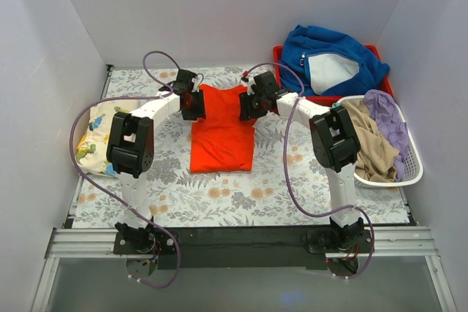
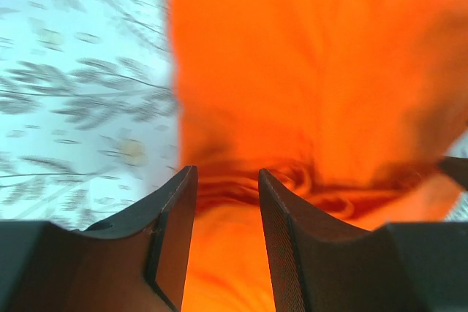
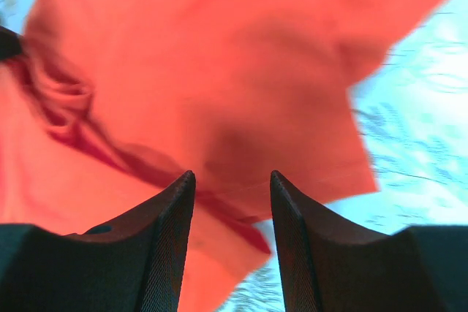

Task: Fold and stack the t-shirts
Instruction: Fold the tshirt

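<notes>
Our left gripper (image 1: 191, 104) and right gripper (image 1: 249, 104) both stand with jaws partly apart at the two sides of the orange-red t-shirt (image 1: 221, 140), which lies in the middle of the counter (image 1: 219, 199), and we see no cloth pinched in either; the dinosaur t-shirt (image 1: 97, 134) lies at the counter's left edge, well apart. To fold well, we judge each should bite its corner at matching height and carry the near edge evenly toward the far side. Both arms reach forward, elbows raised, wrists turned inward and down toward each other
</notes>
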{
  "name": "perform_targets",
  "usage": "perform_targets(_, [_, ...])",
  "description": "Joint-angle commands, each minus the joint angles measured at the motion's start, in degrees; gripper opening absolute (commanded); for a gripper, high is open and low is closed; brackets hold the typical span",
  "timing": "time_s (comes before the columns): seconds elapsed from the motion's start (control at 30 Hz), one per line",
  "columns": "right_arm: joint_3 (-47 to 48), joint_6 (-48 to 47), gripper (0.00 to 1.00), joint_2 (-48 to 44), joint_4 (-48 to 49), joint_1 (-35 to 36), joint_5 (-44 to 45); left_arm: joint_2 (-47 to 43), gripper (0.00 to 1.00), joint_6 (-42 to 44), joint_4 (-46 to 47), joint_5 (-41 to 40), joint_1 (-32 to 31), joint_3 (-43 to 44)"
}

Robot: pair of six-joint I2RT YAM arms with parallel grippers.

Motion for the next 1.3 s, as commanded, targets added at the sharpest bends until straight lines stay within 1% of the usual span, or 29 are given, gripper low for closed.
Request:
perform_targets(0.0, [3.3,-2.1,0.52,-1.8,-0.2,-1.6,1.6,-2.1,0.37,1.0,-0.9,-5.6,1.2,3.7])
perform_targets(0.03, [2.8,-2.4,0.52,-3.0,-0.2,-1.6,1.1,-3.4,0.37,0.9,-0.9,-5.7,1.2,2.7])
perform_targets(0.1, [0.6,-2.6,0.52,-6.6,-0.2,-1.6,-0.1,-9.0,0.37,0.4,0.1,-4.6,1.2,0.5])
perform_targets(0.13, [-0.6,-2.7,0.52,-8.0,-0.4,-1.6,-1.6,-11.1,0.37,0.1,0.7,-3.9,1.2,-2.5])
perform_targets(0.17, [-1.9,-2.4,0.52,-9.3,-0.4,-1.6,-2.5,-15.4,0.37,0.0,1.1,-3.6,1.2,-4.1])
perform_targets(0.2, [-3.1,-2.1,0.52,-11.9,-0.5,-1.7,-3.6,-17.3,0.37,-0.6,1.1,1.6,1.2,-5.7])
perform_targets(0.23, [-5.8,-1.8,0.52,-12.9,-1.2,-1.6,-5.6,-18.9,0.37,-0.9,0.9,3.4,1.2,-7.1])
perform_targets(0.27, [-7.3,-1.0,0.52,-14.0,-1.6,-1.6,-6.0,-22.3,0.37,-1.3,0.4,4.5,1.2,-10.3])
perform_targets(0.33, [-12.7,-0.8,0.52,-17.1,-2.0,-1.6,-7.6,-24.9,0.38,-3.6,-1.5,6.6,1.2,-13.6])
perform_targets(0.4, [-16.8,0.4,0.53,-20.5,-2.0,-1.7,-7.9,-28.1,0.38,-4.7,-2.7,9.7,1.2,-19.2])
perform_targets(0.43, [-18.6,0.8,0.53,-21.5,-2.0,-1.7,-8.8,-29.3,0.38,-6.7,-2.9,9.7,1.3,-21.1])
perform_targets(0.47, [-22.3,1.2,0.53,-22.7,-1.2,-1.7,-9.7,-30.4,0.38,-7.8,-2.4,9.4,1.2,-23.1])
perform_targets(0.5, [-24.1,2.1,0.53,-24.7,-0.3,-1.7,-11.7,-33.0,0.38,-8.7,-1.8,9.2,1.2,-27.7])
perform_targets(0.53, [-26.5,2.9,0.53,-25.8,0.9,-1.7,-12.9,-33.9,0.38,-11.1,-1.3,9.5,1.2,-29.5])
perform_targets(0.6, [-31.8,4.9,0.53,-28.6,4.0,-1.7,-14.4,-35.9,0.38,-13.1,0.3,9.8,1.2,-34.8])
perform_targets(0.67, [-36.5,6.0,0.54,-30.7,5.5,-1.7,-15.6,-38.2,0.38,-15.6,1.2,9.0,1.2,-37.6])
perform_targets(0.7, [-37.8,7.1,0.54,-31.3,7.0,-1.7,-16.6,-38.9,0.38,-16.3,1.8,8.4,1.2,-40.3])
perform_targets(0.77, [-40.5,8.2,0.54,-32.7,8.5,-1.7,-17.3,-40.5,0.39,-19.1,4.5,8.1,1.2,-42.8])
perform_targets(0.8, [-42.8,8.8,0.54,-33.1,10.9,-1.7,-18.0,-41.1,0.39,-20.0,5.4,8.0,1.2,-44.2])
perform_targets(0.9, [-46.8,11.8,0.54,-33.9,14.0,-1.7,-21.5,-43.3,0.39,-23.0,9.2,7.9,1.2,-48.6])
perform_targets(0.93, [-47.6,13.5,0.54,-34.1,17.6,-1.8,-21.8,-43.8,0.39,-23.7,10.0,7.7,1.2,-50.4])
perform_targets(1.03, [-50.7,16.1,0.54,-34.9,22.5,-1.7,-22.8,-46.2,0.39,-25.4,12.9,7.6,1.2,-52.6])
perform_targets(1.13, [-52.9,19.1,0.54,-35.3,26.8,-1.7,-23.5,-47.8,0.39,-26.2,14.9,7.2,1.2,-55.1])
perform_targets(1.27, [-54.4,22.5,0.53,-34.5,30.7,-1.7,-23.4,-47.6,0.38,-26.8,17.1,6.3,1.2,-57.9])
